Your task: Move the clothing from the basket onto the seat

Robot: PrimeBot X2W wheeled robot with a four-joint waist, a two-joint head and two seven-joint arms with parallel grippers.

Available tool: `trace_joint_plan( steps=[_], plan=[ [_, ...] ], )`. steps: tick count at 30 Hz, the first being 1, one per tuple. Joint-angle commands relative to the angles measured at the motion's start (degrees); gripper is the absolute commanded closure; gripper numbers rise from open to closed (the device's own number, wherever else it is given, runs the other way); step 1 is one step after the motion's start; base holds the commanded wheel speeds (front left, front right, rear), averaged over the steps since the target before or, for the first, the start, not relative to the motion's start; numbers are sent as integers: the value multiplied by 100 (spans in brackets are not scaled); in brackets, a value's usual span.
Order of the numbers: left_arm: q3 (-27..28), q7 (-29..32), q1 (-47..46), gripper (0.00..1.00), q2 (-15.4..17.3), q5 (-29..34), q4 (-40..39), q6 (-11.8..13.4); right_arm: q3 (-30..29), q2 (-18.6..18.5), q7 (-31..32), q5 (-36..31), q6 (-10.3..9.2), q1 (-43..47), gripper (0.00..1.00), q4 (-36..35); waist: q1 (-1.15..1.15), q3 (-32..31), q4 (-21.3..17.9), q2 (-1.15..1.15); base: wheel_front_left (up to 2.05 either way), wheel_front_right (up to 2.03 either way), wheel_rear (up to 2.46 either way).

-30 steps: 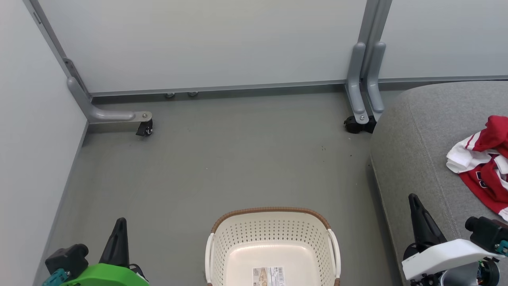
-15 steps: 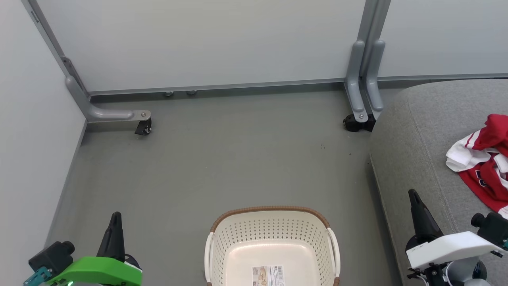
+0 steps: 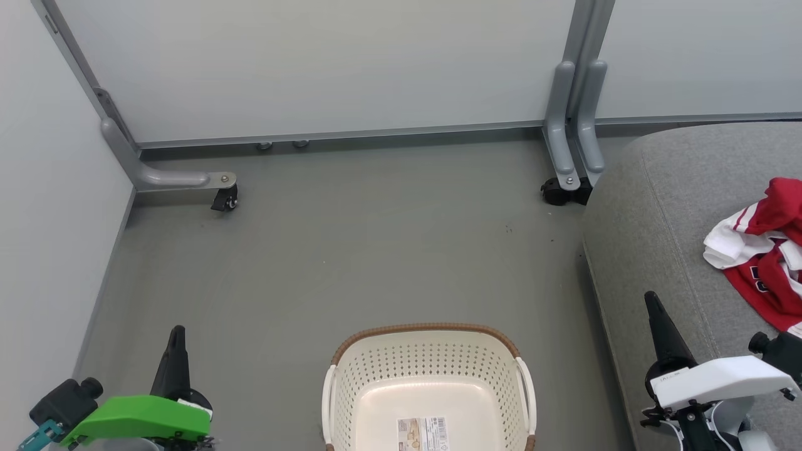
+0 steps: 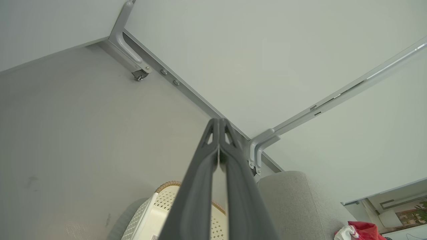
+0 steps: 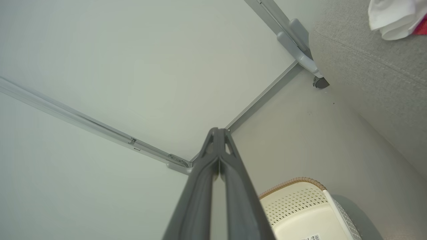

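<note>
Flanking basket (image 3: 426,330), left hand (image 3: 177,332) and right hand (image 3: 650,299) point forward, both closed, empty.

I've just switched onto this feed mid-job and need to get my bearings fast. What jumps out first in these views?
The red and white clothing stands out most, lying crumpled on the grey seat at the right edge of the head view. Next is the cream basket at bottom centre on the floor, its visible bottom bare but for a barcode sticker. The left gripper and right gripper flank it, both shut and holding nothing.
</note>
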Motion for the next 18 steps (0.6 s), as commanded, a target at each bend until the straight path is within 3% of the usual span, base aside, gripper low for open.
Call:
trace_joint_plan(
  steps=[1, 18],
  plan=[
    [60, 46, -174, 100, -6, -178, -87, -30, -18, -37, 32, 194, 1, -139, 100, -11, 0, 3, -1, 0, 0, 0, 0],
    [223, 325, -265, 100, -88, -1236, -141, -50, -62, -48, 146, 1278, 1, -337, 100, 230, 0, 38, -21, 0, 0, 0, 0]
  ],
)
